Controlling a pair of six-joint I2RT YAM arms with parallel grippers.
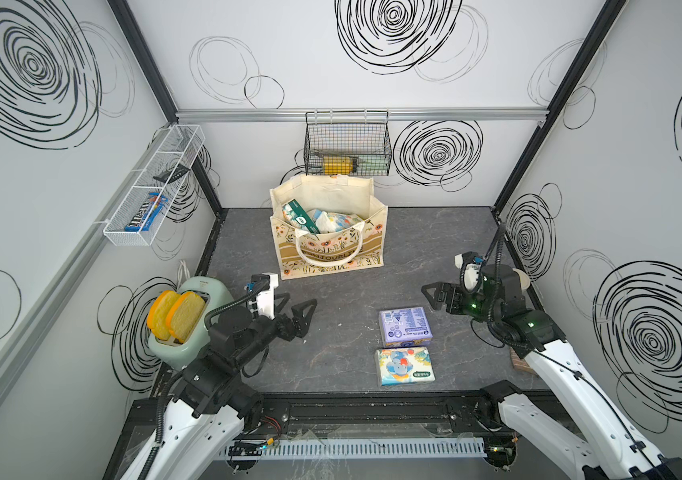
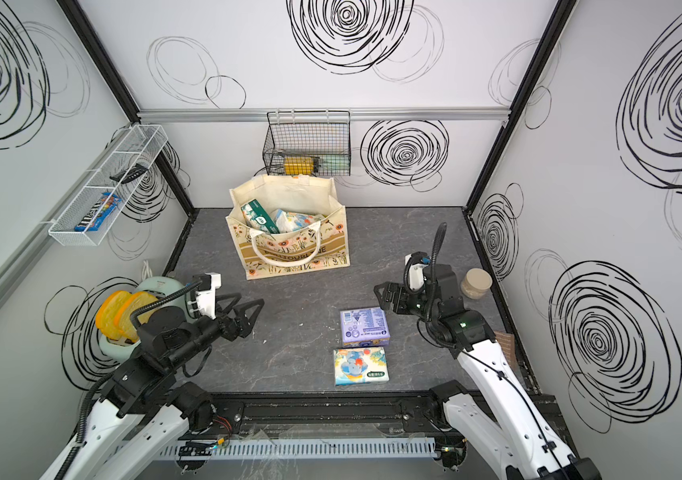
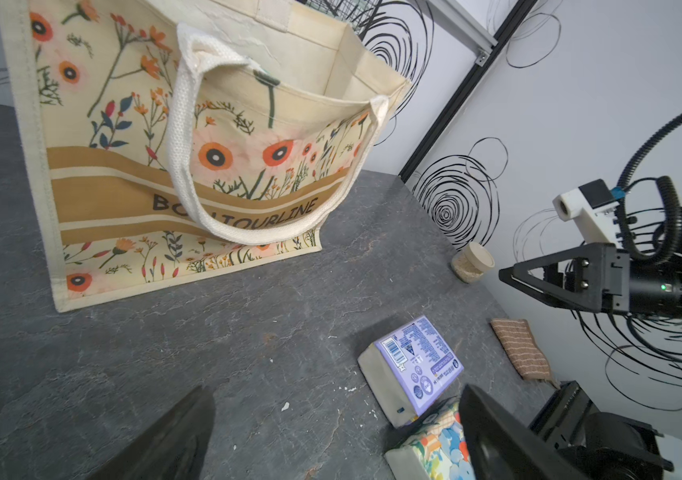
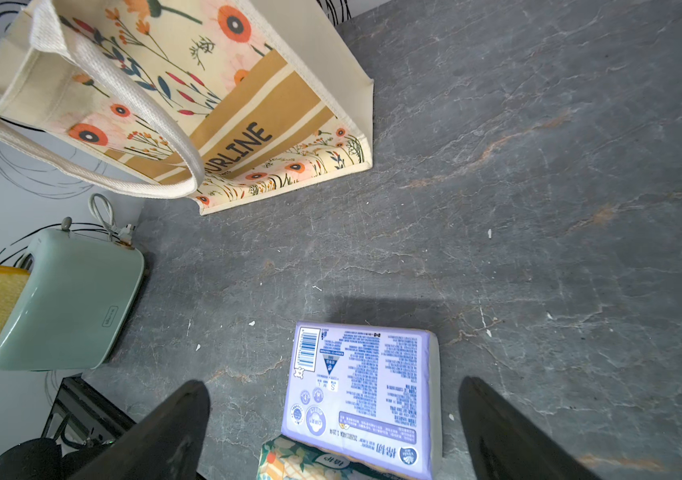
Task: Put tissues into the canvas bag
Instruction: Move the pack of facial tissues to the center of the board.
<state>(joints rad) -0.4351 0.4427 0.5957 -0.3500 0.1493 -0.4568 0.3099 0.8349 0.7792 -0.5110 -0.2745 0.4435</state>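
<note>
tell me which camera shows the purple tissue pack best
The right wrist view: the purple tissue pack lies close and large, its barcode and printed label facing the camera. Both top views show it whole but small, next to the elephant-print pack. The left wrist view shows it slanted, from one end.

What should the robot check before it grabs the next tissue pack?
1. Right gripper open and empty: ok.
2. Left gripper open and empty: ok.
3. Purple pack flat on the table, near the right gripper: ok.
4. Purple pack clear of the elephant pack: not ok, they lie edge to edge.
5. Canvas bag upright, mouth open: ok.
6. Room left above the packs inside: cannot tell.
</note>
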